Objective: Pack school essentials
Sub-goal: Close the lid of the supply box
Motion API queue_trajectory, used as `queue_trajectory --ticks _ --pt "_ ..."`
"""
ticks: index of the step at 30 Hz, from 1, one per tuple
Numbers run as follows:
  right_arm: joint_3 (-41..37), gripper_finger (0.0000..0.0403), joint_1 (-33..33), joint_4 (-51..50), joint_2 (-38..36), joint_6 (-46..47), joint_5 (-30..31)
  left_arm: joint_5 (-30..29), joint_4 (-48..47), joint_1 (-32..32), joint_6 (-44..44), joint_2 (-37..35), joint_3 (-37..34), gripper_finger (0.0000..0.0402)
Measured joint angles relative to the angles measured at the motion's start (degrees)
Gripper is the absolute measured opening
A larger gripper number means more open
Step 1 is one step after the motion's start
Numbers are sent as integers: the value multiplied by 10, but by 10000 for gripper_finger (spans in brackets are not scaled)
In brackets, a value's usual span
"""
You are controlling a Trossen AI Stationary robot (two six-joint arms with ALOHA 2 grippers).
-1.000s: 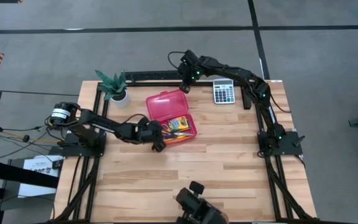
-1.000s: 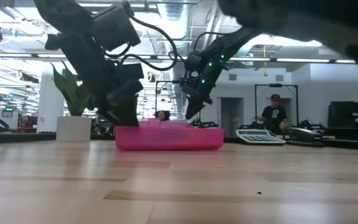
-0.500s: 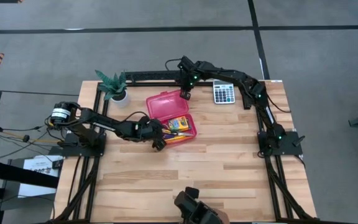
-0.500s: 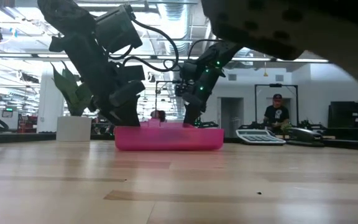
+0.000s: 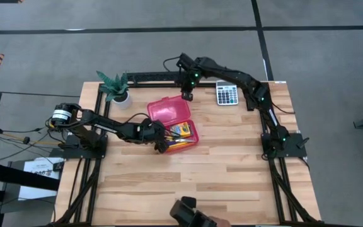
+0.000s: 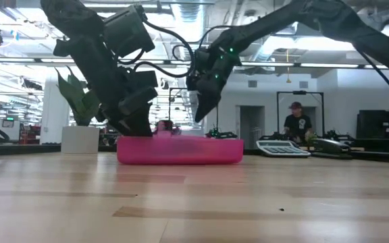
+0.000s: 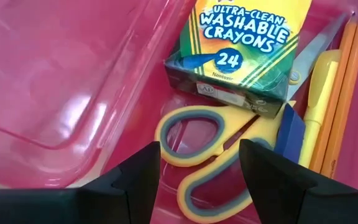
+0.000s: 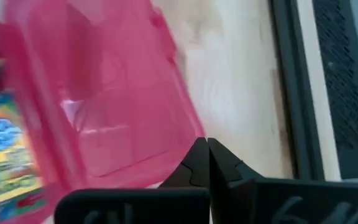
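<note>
On the counter [image 5: 232, 164]: pink case [image 5: 169, 112] lid fully open.
Your left claw [image 7: 197, 163] gapes over scissors [image 7: 213, 146] and crayon box [image 7: 241, 56]; right claw [image 8: 205, 155] pinched closed at lid edge.

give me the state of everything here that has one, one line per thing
pink case: open, holds the supplies
lid: fully open, right gripper at its far edge
crayon box: closed, lying in the case
scissors: blades closed, in the case
left gripper: open, at the case's near left corner
right gripper: shut, empty
</note>
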Motion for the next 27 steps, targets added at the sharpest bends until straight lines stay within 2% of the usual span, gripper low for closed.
queue_trajectory --ticks 4,6,10,14,17,27 --pt "29 1 12 -37 -1 -1 -30 -1 13 0 0 0 0 208" --pt "30 1 18 -38 -1 -13 -26 0 20 0 -1 0 0 208" --pt "30 1 14 30 4 -19 21 1 27 0 -2 0 0 208" --pt "30 1 3 87 17 -16 38 1 27 0 -2 0 0 208" --pt "31 1 0 92 29 -15 41 4 27 0 -6 0 0 208" --pt "29 1 4 -2 82 -22 31 4 30 0 -13 0 0 208"
